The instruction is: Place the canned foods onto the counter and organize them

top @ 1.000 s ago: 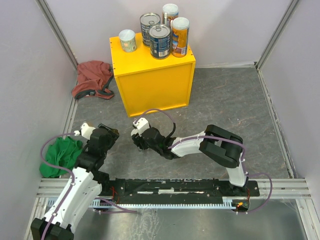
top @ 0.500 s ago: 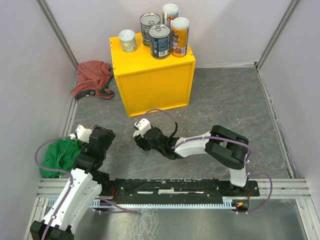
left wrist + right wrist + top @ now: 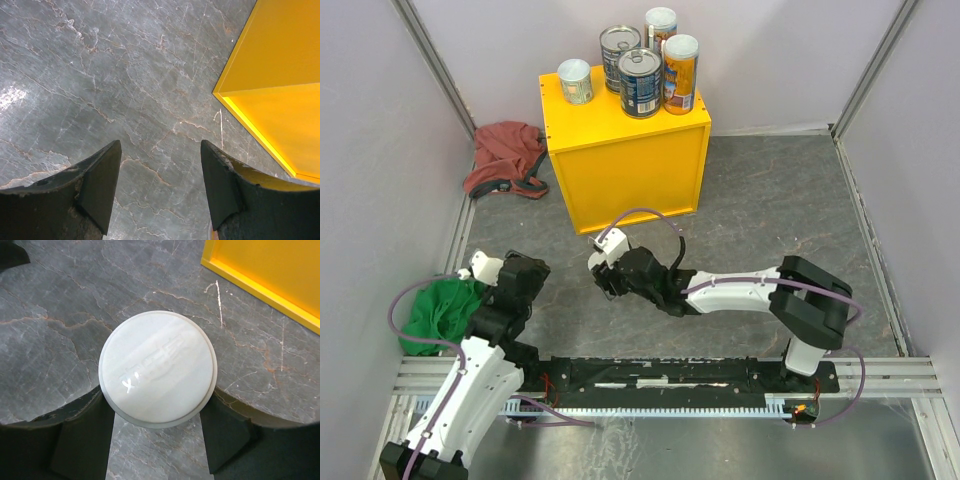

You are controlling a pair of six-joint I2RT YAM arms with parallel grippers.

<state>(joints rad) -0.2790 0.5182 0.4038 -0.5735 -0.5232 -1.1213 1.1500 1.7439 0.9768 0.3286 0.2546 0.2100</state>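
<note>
Grey marbled floor (image 3: 770,200) beneath everything, walled on three sides. Toward the back, the yellow box (image 3: 625,170), with a flat top serving as the shelf for this job. Up there already, five cans (image 3: 640,83), bunched along the far and right part of the top, probably to leave the near left stretch free for one more. Well off to the left, a red cloth (image 3: 505,155) by the wall and a green cloth (image 3: 440,310) beside the left arm (image 3: 480,350), neither of them part of the job.

Stretched low and far forward, the right arm (image 3: 750,290), apparently to bring its load toward the front of the box. At its end, the right gripper (image 3: 613,272), closed to can width around a short white-lidded can (image 3: 158,367), with one of the fingers (image 3: 80,435) on either side and the lid straight up toward the wrist camera. Held upright, likely for a flat set-down later. Near the box's lower front corner, not yet up on it.

Tucked back near its base, the left arm, seemingly just out of the way. Left gripper (image 3: 160,147) spread wide over bare floor, with nothing held.

Lifted clear of the floor, the held can. Exact finger contact hidden beneath the lid's rim. From above, only part of that can in sight, beside the wrist. Rear labels on the box partly blocked by the nearer cans.
</note>
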